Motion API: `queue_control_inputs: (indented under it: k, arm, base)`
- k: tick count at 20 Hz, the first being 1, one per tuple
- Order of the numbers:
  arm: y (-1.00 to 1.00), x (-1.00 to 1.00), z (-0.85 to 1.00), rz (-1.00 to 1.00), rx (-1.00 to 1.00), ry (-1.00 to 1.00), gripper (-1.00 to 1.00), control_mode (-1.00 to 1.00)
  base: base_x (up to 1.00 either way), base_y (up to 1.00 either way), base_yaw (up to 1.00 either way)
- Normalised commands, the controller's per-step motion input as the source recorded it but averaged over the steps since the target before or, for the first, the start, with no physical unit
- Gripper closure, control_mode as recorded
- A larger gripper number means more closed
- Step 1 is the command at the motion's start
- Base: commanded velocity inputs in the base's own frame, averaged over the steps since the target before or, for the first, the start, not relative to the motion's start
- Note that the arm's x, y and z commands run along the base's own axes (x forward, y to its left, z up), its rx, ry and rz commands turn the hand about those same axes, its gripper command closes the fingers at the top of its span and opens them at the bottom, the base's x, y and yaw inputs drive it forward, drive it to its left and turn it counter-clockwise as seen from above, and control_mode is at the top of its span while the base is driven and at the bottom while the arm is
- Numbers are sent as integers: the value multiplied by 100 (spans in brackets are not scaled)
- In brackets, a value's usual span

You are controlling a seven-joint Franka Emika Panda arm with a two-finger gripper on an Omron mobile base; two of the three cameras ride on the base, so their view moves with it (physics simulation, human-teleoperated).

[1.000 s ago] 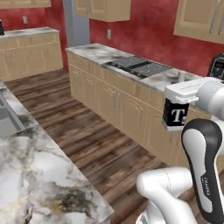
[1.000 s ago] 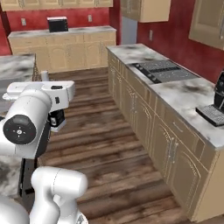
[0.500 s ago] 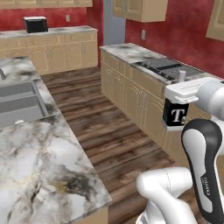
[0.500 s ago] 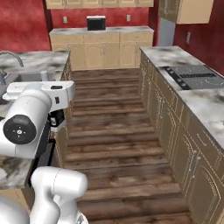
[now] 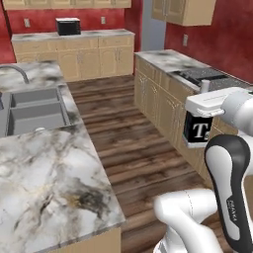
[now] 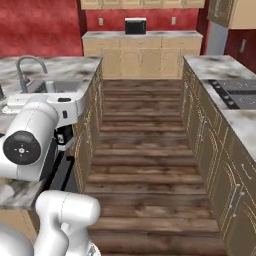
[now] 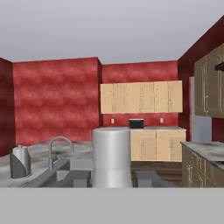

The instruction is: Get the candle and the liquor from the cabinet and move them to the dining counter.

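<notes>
My gripper (image 5: 199, 114) is shut on the liquor (image 5: 198, 131), a squat black bottle with a white "T", held up over the wooden floor at the right. Its pale neck (image 7: 111, 156) rises between my fingertips in the hand view, where the gripper (image 7: 113, 177) faces the far wall. From the right base view the bottle (image 6: 64, 137) is mostly hidden behind my arm. The dining counter (image 5: 54, 173), a veined marble island with an inset sink (image 5: 34, 111), lies to the left of the bottle, apart from it. The candle is out of view.
A counter run with a black cooktop (image 5: 203, 74) lines the right side, tan wall cabinets (image 5: 190, 11) above it. A black appliance (image 6: 135, 25) sits on the far counter. A faucet (image 6: 24, 70) and a kettle (image 7: 19, 161) stand by the sink. The floor aisle (image 6: 145, 150) runs between.
The whole picture has swung as the base turned: the island with its sink came into fuller view on the left. The bottle stays gripped, in the same place relative to the arm.
</notes>
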Motion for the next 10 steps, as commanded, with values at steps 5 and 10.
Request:
queue_control_inputs:
  k: [5,10]
  arm:
    - [0,0,0,0,0,0,100,100]
    - [0,0,0,0,0,0,100,100]
  base:
    - [-64,16,49]
    - [-72,20,46]
